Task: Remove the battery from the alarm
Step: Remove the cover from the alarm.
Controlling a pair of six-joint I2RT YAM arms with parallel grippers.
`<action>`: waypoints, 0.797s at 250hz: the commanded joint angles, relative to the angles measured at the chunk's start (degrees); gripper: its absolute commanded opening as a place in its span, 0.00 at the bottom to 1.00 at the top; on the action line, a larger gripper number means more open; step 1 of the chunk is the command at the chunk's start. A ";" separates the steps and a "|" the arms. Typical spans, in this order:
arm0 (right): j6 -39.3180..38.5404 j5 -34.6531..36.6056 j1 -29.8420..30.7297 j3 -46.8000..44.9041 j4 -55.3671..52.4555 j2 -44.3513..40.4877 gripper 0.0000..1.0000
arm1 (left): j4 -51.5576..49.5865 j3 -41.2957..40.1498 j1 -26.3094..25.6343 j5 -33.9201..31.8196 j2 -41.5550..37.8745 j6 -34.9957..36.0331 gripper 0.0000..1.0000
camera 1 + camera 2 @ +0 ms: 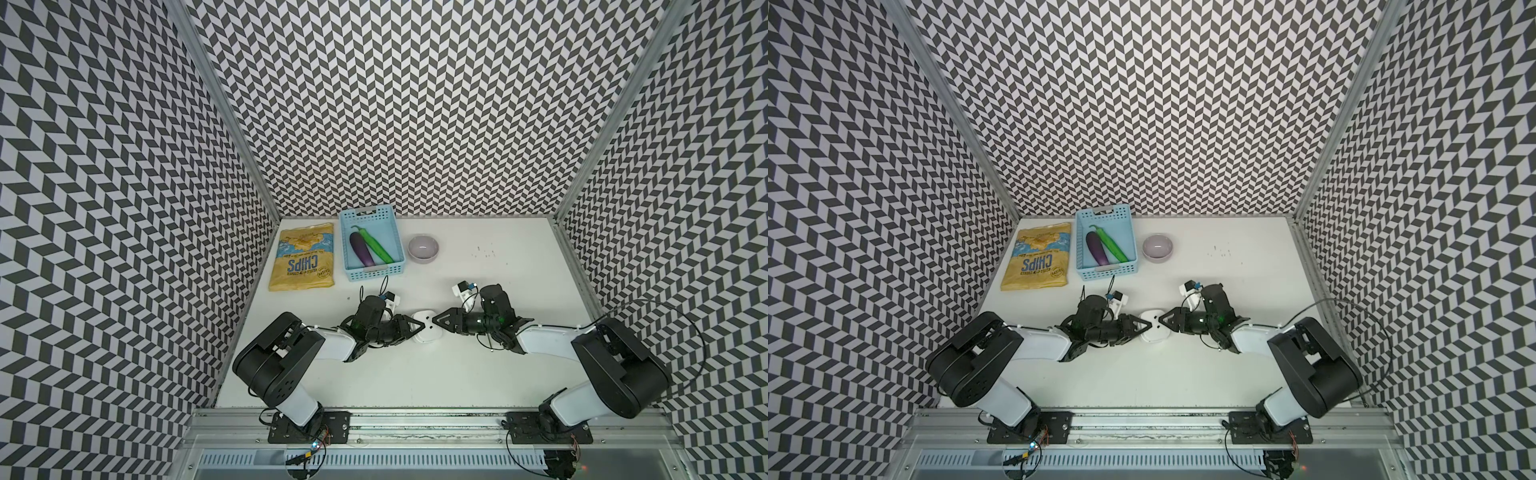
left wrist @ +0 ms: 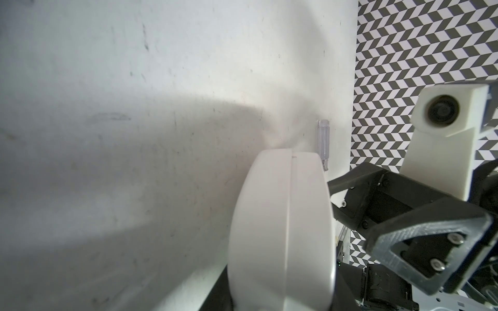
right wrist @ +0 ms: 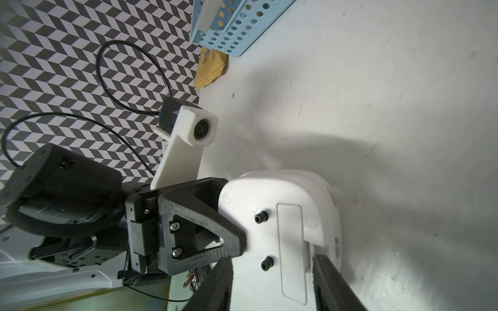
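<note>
Your left jaws are clamped on the alarm [image 1: 424, 331] across its thickness. Your right jaws stand partly apart in front of the alarm's back, on either side of the battery cover; you cannot tell whether they press on it. The alarm is back-up near the middle of the tabletop [image 1: 457, 374], its cover [image 3: 292, 250] in place beside two black knobs [image 3: 260, 216], the battery hidden. Farther back stand a blue basket [image 1: 371, 272], a chips bag [image 1: 302, 257] and a bowl [image 1: 423, 248].
</note>
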 commanded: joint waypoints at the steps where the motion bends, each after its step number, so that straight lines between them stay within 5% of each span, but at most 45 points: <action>1: -0.59 -0.45 0.47 0.78 3.13 1.63 0.51 | -1.26 0.70 -0.20 -0.38 0.91 1.07 0.00; 199: -0.76 -1.27 1.72 2.07 2.81 0.57 0.43 | -1.62 1.14 -0.46 -0.37 1.84 1.07 0.00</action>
